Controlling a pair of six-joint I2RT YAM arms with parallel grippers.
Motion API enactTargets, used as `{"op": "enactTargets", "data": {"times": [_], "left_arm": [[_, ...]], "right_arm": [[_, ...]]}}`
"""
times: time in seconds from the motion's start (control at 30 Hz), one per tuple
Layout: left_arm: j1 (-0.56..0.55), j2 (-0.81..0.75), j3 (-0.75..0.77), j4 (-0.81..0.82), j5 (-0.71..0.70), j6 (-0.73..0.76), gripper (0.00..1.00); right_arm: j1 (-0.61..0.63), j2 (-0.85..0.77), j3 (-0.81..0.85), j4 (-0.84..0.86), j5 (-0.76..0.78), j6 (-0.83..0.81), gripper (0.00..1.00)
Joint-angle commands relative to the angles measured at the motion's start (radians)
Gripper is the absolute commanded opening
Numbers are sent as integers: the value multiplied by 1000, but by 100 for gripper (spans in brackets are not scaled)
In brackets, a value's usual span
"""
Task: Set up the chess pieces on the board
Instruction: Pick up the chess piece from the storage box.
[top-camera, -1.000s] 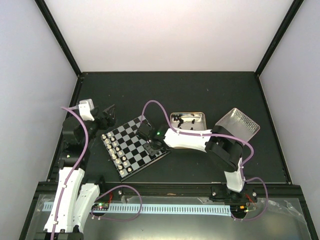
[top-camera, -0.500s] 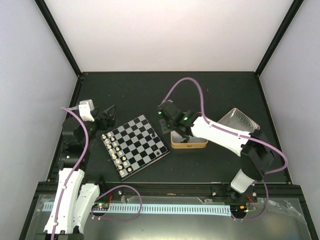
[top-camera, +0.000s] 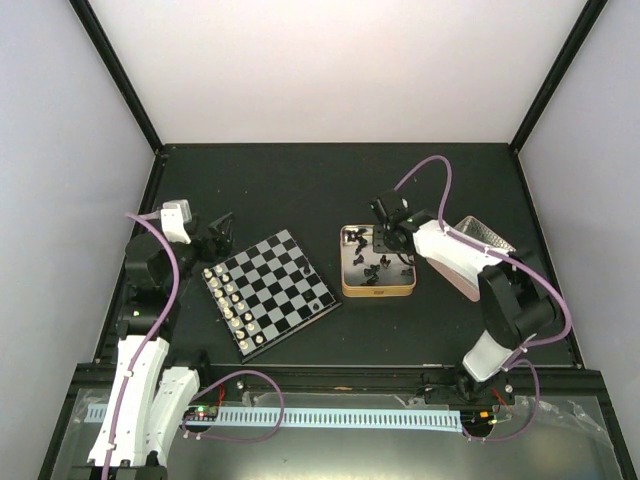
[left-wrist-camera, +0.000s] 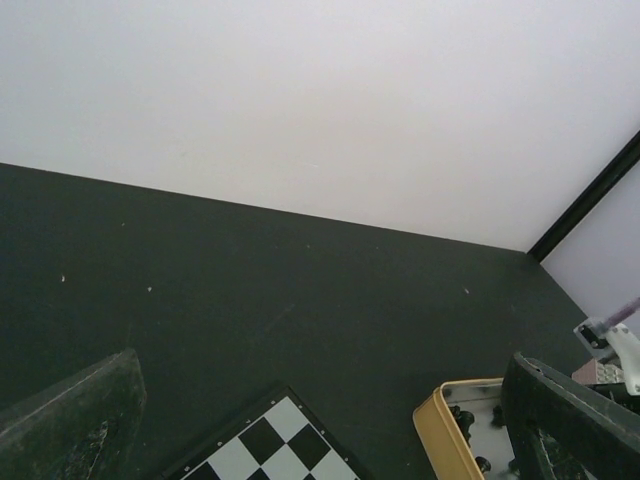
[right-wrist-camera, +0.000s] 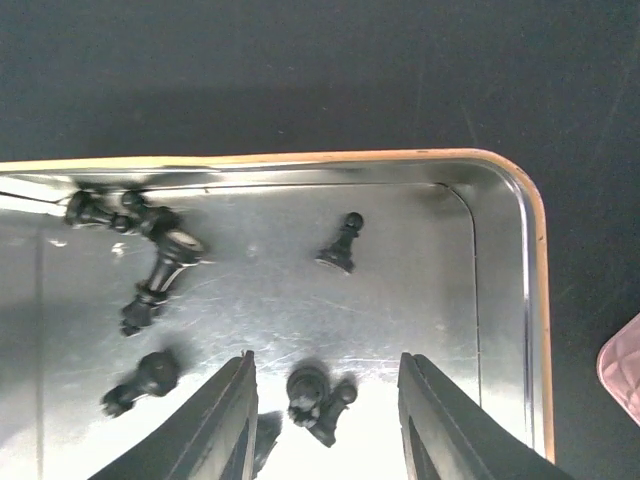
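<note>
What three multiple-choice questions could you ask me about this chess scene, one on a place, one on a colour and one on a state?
1. The right gripper hangs:
A. beside the left arm
B. above the tin
C. off the table

2. The chess pieces lying in the tin are:
A. cream-white
B. red
C. black

3. The left gripper is:
A. open and holding nothing
B. shut on a pawn
C. shut on the tin's rim

Answers:
1. B: its wrist view looks straight down into the tin.
2. C: they show dark against the tin's silvery floor.
3. A: its fingers stand far apart at the lower corners of its wrist view, with nothing held between them.
</note>
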Motion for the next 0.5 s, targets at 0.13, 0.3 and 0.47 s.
{"op": "enactTargets", "data": {"times": [0.13, 0.3, 0.47], "left_arm": [[5, 7, 36, 14, 30, 32, 99], [5, 4, 29, 11, 39, 42, 99], [6, 9, 21, 19, 42, 36, 99]], "right_arm": [[-29, 99, 6, 38, -50, -9, 37], [-35, 146, 26, 20, -83, -10, 30], [-36, 166, 27, 10, -100, -13, 19]]}}
